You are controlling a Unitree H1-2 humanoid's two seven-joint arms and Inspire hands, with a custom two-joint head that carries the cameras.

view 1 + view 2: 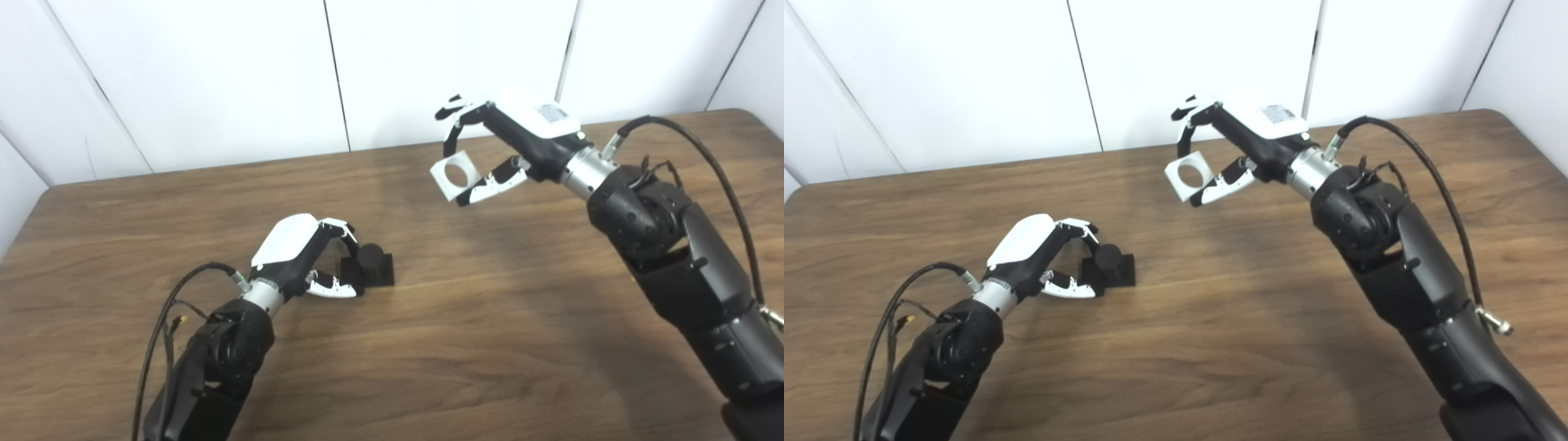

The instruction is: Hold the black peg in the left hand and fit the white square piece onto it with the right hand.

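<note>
The black peg (370, 256), a short cylinder on a square black base (378, 274), stands on the wooden table (490, 318) left of centre. My left hand (304, 256) rests on the table against the base's left side, fingers curled around it and thumb low in front, so it grips the peg piece. The white square piece (455, 176), with a round hole through it, hangs in the air well above and to the right of the peg. My right hand (502, 144) is shut on it, thumb below and fingers above.
White wall panels (245, 79) stand right behind the table's far edge. Black cables (704, 153) (165, 318) loop from both wrists, one over my right forearm and one beside my left forearm.
</note>
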